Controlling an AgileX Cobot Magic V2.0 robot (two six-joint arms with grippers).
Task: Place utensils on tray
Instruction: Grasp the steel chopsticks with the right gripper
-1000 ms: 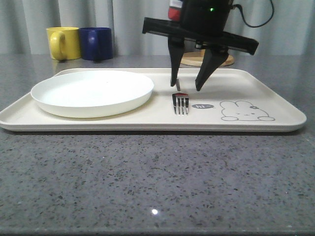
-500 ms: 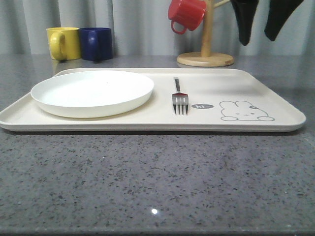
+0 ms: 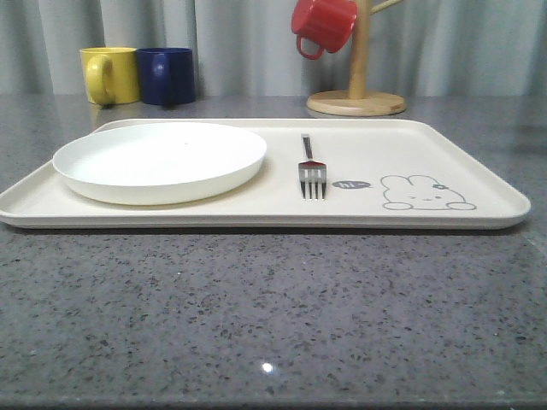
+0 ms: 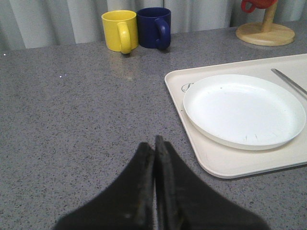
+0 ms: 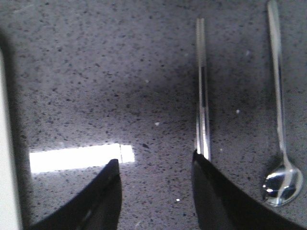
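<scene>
A silver fork (image 3: 312, 167) lies on the cream tray (image 3: 479, 162), tines toward the front, between the white plate (image 3: 160, 160) and the rabbit drawing. In the right wrist view, a pair of flat chopsticks (image 5: 201, 86) and a round-bowled spoon (image 5: 279, 120) lie side by side on the grey counter. My right gripper (image 5: 156, 165) hangs open above the counter, one finger (image 5: 211, 191) over the near end of the chopsticks, nothing held. My left gripper (image 4: 154, 143) is shut and empty over bare counter, beside the tray's corner (image 4: 216, 165). The fork's handle (image 4: 290, 82) shows past the plate (image 4: 242, 108).
A yellow mug (image 3: 109, 74) and a dark blue mug (image 3: 167, 75) stand behind the tray at the left. A wooden mug stand (image 3: 357, 90) with a red mug (image 3: 323, 24) is behind the tray's right half. The tray's edge (image 5: 7, 143) borders the right wrist view.
The right gripper, which stood open just above the fork on the tray, rose and left the front view to the right. The fork stays on the tray.
</scene>
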